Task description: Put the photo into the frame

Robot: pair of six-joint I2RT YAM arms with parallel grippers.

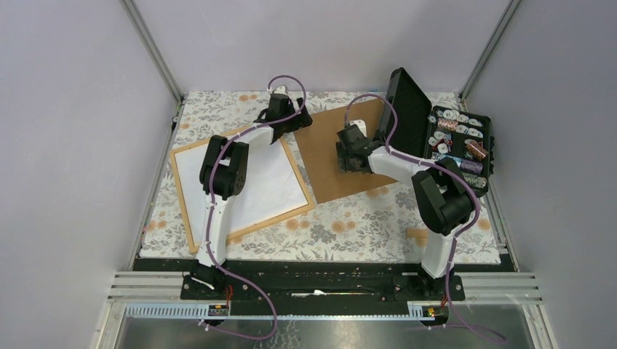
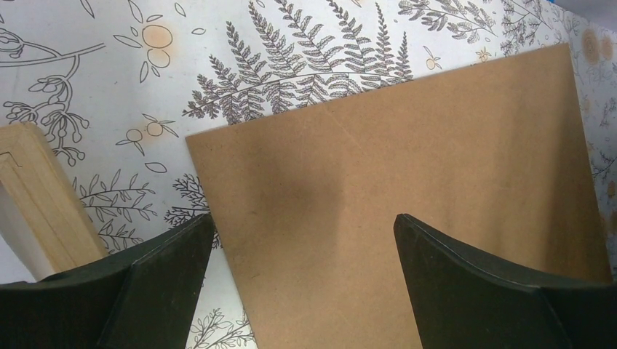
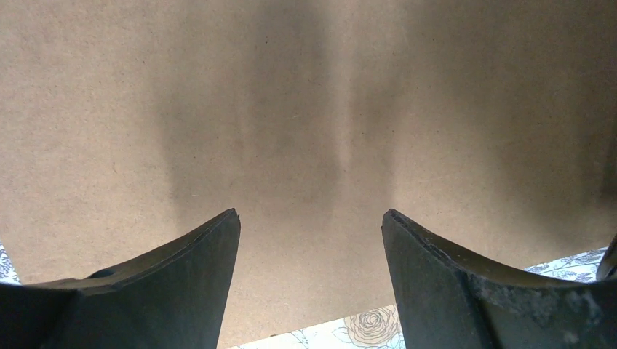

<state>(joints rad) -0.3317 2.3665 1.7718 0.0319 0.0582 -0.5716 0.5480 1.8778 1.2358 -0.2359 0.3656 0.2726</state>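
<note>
- Flat at left on floral tablecloth (image 1: 349, 225): light-wood frame (image 1: 182, 201), white sheet (image 1: 269, 182) inside.
- Beside frame's far corner, fingers spread wide, empty: left gripper (image 2: 304, 227).
- Close above brown backing board (image 1: 327, 174), fingers parted, grasping nothing: right gripper (image 3: 311, 214).

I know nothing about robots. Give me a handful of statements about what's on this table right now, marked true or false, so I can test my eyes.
1. The brown board lies on the flowered cloth, right of the wooden frame. True.
2. The black case is shut. False: its lid stands open, small items showing inside.
3. The right arm's jaws are clamped on the board. False: they stand apart over it, gripping nothing.
4. The left arm's jaws are open. True.
5. A sunset picture shows inside the frame. False: only a white sheet shows there.
</note>
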